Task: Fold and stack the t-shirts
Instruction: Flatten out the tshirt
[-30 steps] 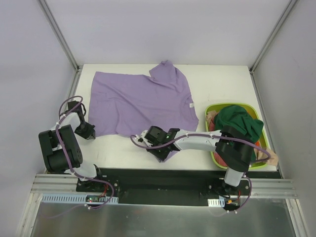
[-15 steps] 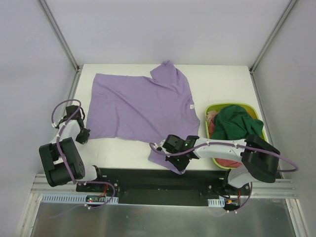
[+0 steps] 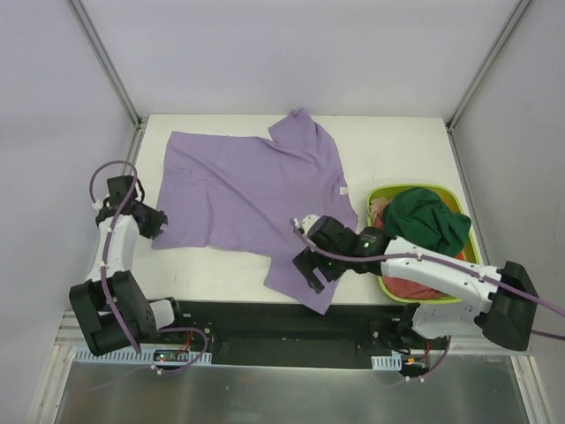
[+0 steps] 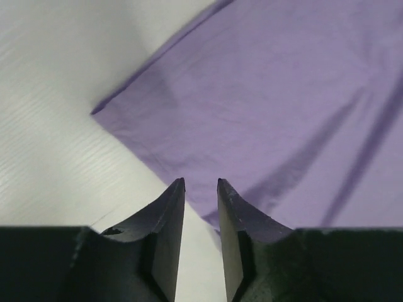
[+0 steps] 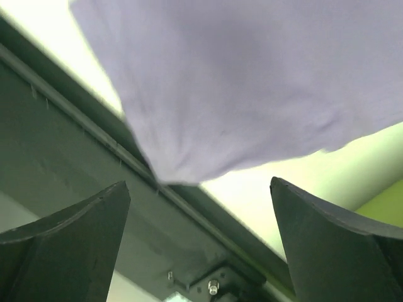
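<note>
A light purple t-shirt (image 3: 252, 190) lies spread flat on the white table, and its near right corner (image 3: 305, 290) hangs over the front edge. My right gripper (image 3: 309, 269) hovers over that corner with its jaws wide open and empty; the right wrist view shows the cloth (image 5: 239, 82) beyond the fingers (image 5: 75, 226). My left gripper (image 3: 157, 221) sits at the shirt's near left corner (image 4: 101, 112), jaws a narrow gap apart with the shirt's edge and table between them. A dark green t-shirt (image 3: 425, 221) and a red-pink one (image 3: 410, 287) lie in the basket.
A lime-green plastic basket (image 3: 375, 196) stands at the table's right front. The black mounting rail (image 3: 265, 322) runs along the front edge, also seen in the right wrist view (image 5: 75, 157). Metal frame posts (image 3: 106, 62) rise at the back corners.
The right gripper dragged the shirt's near right corner to the front edge, then let go and opened wide. The left gripper moved away from me along the shirt's left edge and parted its jaws slightly.
</note>
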`<act>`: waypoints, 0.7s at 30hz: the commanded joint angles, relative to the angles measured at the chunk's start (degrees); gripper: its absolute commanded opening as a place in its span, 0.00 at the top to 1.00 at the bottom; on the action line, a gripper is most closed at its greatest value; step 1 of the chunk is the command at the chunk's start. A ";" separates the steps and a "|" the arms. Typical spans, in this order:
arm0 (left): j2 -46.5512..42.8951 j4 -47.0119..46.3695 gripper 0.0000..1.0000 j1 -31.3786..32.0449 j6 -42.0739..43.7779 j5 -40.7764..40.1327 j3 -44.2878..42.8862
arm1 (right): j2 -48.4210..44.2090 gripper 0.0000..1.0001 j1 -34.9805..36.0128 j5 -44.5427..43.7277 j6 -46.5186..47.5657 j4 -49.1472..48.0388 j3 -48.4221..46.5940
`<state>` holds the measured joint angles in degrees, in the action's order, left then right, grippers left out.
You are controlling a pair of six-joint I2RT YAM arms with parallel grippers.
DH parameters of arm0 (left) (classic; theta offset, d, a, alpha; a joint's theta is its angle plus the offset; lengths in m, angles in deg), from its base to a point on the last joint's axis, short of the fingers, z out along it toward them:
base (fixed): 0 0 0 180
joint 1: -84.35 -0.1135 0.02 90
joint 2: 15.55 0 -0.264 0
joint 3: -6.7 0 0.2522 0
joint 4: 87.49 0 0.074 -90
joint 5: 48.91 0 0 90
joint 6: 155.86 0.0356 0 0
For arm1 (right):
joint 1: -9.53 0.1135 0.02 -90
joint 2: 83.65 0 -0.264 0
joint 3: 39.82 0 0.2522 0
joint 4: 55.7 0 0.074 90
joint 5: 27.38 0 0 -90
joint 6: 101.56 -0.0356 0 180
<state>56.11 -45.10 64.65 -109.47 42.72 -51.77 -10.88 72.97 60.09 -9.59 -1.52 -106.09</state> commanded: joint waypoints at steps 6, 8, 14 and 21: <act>9.26 -2.34 0.49 6.43 2.12 8.01 -11.88 | 3.67 0.04 -17.91 1.82 -10.14 -21.78 -2.50; 15.50 -2.69 0.39 7.31 2.66 10.67 -14.25 | 8.85 0.04 -18.00 1.73 -8.93 -21.53 -5.04; 25.28 -3.92 0.20 8.54 2.48 9.29 -15.33 | 19.86 0.04 -18.00 7.26 -11.90 -24.07 -6.64; 25.90 -3.84 0.11 3.10 2.57 4.97 -6.55 | 17.59 0.04 -18.00 10.08 -16.47 -25.57 2.40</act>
<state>81.88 -50.70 71.20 -108.16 51.35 -64.77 10.26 54.81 66.56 -21.83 -24.79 -108.74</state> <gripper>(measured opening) 0.881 0.958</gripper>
